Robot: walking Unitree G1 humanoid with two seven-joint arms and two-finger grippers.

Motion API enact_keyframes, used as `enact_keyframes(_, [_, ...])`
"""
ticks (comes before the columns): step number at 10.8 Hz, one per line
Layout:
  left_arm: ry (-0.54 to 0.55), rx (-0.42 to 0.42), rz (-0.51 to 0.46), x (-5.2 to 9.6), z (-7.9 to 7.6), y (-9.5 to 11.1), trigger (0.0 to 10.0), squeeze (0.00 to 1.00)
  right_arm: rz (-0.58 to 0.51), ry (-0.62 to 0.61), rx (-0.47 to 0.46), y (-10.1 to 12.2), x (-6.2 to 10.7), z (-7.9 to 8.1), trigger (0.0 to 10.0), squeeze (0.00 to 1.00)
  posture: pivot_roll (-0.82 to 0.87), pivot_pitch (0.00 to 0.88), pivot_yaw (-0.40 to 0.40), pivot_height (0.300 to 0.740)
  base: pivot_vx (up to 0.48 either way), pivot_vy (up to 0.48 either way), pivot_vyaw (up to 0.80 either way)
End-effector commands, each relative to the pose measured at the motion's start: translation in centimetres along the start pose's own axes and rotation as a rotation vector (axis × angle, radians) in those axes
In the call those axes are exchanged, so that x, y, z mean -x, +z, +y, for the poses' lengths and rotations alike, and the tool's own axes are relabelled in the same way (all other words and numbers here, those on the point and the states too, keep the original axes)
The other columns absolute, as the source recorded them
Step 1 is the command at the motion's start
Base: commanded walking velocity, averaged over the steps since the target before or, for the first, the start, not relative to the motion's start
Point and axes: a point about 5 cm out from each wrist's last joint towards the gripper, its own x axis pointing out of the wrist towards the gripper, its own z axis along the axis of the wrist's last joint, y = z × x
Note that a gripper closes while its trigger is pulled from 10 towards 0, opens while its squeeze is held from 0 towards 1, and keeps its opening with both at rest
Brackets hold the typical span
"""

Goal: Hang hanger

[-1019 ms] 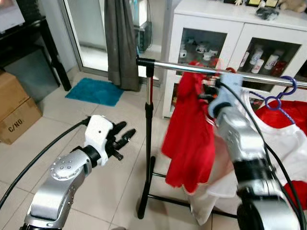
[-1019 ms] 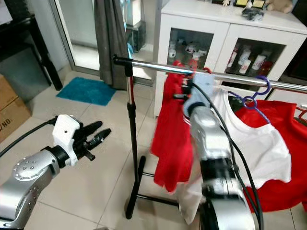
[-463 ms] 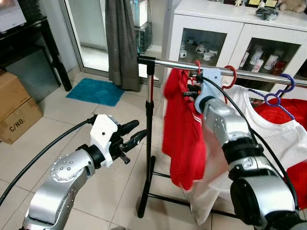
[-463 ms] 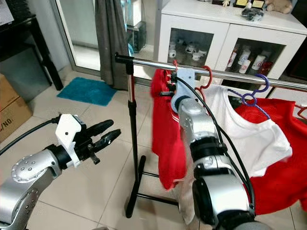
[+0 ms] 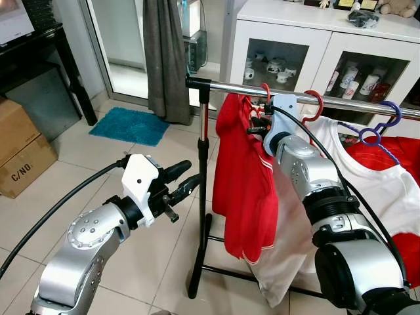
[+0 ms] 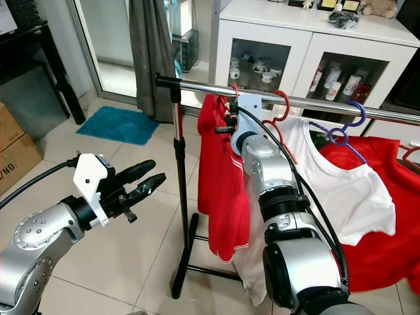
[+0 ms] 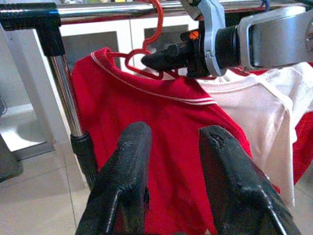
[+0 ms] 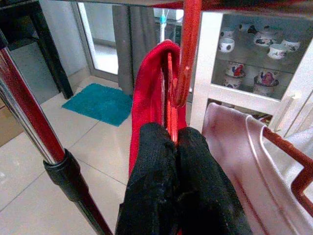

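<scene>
Garment rail (image 5: 341, 102): one. Hangers on the rail: four — three red hangers (image 5: 264, 92) (image 5: 315, 105) and one purple hanger (image 5: 384, 125). Red shirts (image 5: 243, 177) (image 5: 394, 154): two. White shirts (image 5: 361, 177): two. Cardboard boxes (image 5: 20, 147): two.

A blue mat (image 5: 130, 125) is laid on the floor near a grey curtain (image 5: 165, 56), and a brown box (image 5: 21, 155) is placed well apart.

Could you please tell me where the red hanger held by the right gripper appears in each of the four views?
Left eye view: red hanger hooks the rail, above the red shirt.
Right eye view: same spot, by the right gripper.
Left wrist view: top centre, beyond the left gripper.
Right wrist view: pinched between the fingers.
Shared landmark: the rail's black end cap.
</scene>
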Motion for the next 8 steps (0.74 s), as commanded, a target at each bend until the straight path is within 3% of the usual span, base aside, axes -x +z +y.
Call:
enact_keyframes(1, [-0.003, -0.011, 0.014, -0.1, 0.1, 0.0, 10.0, 0.0, 0.067, -0.006, -0.004, -1.6, 0.1, -0.3, 10.0, 0.0, 0.12, 0.0, 0.003, 0.74, 0.0, 0.0, 0.0])
enact_keyframes(2, [-0.001, -0.015, 0.022, 0.0, 0.1, -0.2, 10.0, 0.0, 0.055, -0.008, -0.01, -1.6, 0.2, -0.4, 10.0, 0.11, 0.12, 0.0, 0.001, 0.74, 0.0, 0.0, 0.0])
enact_keyframes(3, [0.005, -0.017, 0.024, 0.0, 0.1, -0.2, 10.0, 0.0, 0.024, -0.014, -0.001, -1.2, 0.2, -0.6, 10.0, 0.91, 0.13, 0.0, 0.002, 0.74, 0.0, 0.0, 0.0])
enact_keyframes(4, [0.007, -0.019, 0.025, 0.1, 0.1, -0.2, 10.0, 0.0, 0.003, -0.008, 0.041, -0.8, 0.4, -0.6, 10.0, 1.0, 0.12, 0.0, 0.005, 0.74, 0.0, 0.0, 0.0])
enact_keyframes(6, [0.018, -0.019, 0.03, 0.2, 0.2, -0.4, 10.0, 0.0, -0.1, 0.046, -0.003, 0.8, 1.3, -0.7, 10.0, 1.0, 0.12, 0.0, 0.009, 0.74, 0.0, 0.0, 0.0])
enact_keyframes(8, [0.149, -0.008, 0.016, 0.1, 1.4, -0.6, 10.0, 0.0, -0.223, 0.077, -0.01, 2.2, 2.8, -0.6, 10.0, 1.0, 0.11, 0.0, 0.016, 0.74, 0.0, 0.0, 0.0])
